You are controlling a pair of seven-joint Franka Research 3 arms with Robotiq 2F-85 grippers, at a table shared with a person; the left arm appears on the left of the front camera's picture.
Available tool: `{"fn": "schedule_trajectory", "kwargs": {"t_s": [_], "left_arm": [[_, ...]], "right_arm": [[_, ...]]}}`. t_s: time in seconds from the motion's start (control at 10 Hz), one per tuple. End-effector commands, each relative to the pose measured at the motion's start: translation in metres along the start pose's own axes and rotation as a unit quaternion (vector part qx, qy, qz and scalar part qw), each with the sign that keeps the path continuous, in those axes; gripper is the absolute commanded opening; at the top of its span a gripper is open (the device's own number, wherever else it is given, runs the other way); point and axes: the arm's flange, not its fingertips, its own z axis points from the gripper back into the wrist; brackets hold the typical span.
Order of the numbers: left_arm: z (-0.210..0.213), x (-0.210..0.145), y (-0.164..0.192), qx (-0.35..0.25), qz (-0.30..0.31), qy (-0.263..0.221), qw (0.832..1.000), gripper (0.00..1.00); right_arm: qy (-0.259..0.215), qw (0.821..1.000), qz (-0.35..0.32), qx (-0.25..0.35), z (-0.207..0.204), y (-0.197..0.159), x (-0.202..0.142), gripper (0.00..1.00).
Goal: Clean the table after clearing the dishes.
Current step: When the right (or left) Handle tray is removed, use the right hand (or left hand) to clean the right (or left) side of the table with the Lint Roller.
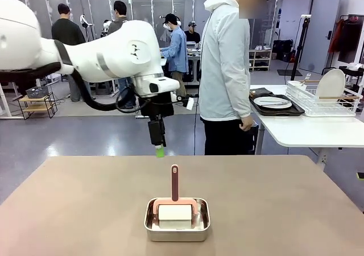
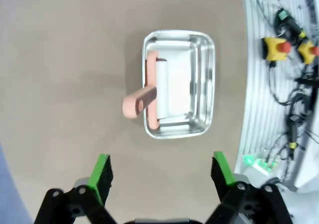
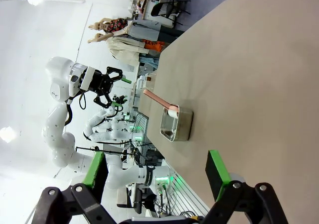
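The taupe table (image 1: 85,210) carries a small steel pan (image 1: 177,236) near its front middle. In the pan lies a white cleaning pad with a pink handle (image 1: 174,182) standing upright. My left gripper (image 1: 160,151) hangs open above the table, just beyond the pan, pointing down. In the left wrist view the left gripper (image 2: 162,174) is open with nothing between its fingers, and the pan (image 2: 207,84) and pink handle (image 2: 137,102) lie below it. My right gripper (image 3: 155,170) is open and well away from the pan (image 3: 185,127). One of the dishes, a white plate (image 1: 272,102), rests on a dark tray on the white side table.
A person (image 1: 224,68) stands at the table's far edge, turned toward the white side table (image 1: 307,131). A wire rack (image 1: 321,103) on that table holds an upright plate. Cables and emergency-stop buttons (image 2: 279,47) lie past the table's near edge.
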Motion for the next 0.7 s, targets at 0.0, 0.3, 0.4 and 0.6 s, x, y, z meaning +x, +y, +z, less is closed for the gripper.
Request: {"fn": "schedule_trajectory", "kwargs": {"t_s": [0.0, 0.3, 0.4, 0.6], "left_arm": [[-0.006, 0.017, 0.011, -0.017, 0.015, 0.03, 0.999, 1.0], [-0.034, 0.027, 0.023, -0.05, 0.034, 0.047, 0.997, 1.0], [-0.043, 0.027, 0.024, -0.058, 0.036, 0.059, 0.996, 1.0], [-0.055, 0.027, 0.024, -0.07, 0.026, 0.061, 0.995, 1.0]], "right_arm": [[0.004, 1.0, 0.01, 0.0, 0.001, 0.001, -0.003, 1.0], [0.004, 1.0, 0.01, 0.0, 0.001, 0.001, -0.003, 1.0], [0.004, 1.0, 0.01, 0.0, 0.001, 0.001, -0.003, 1.0], [0.004, 1.0, 0.01, 0.0, 0.001, 0.001, -0.003, 1.0]]}}
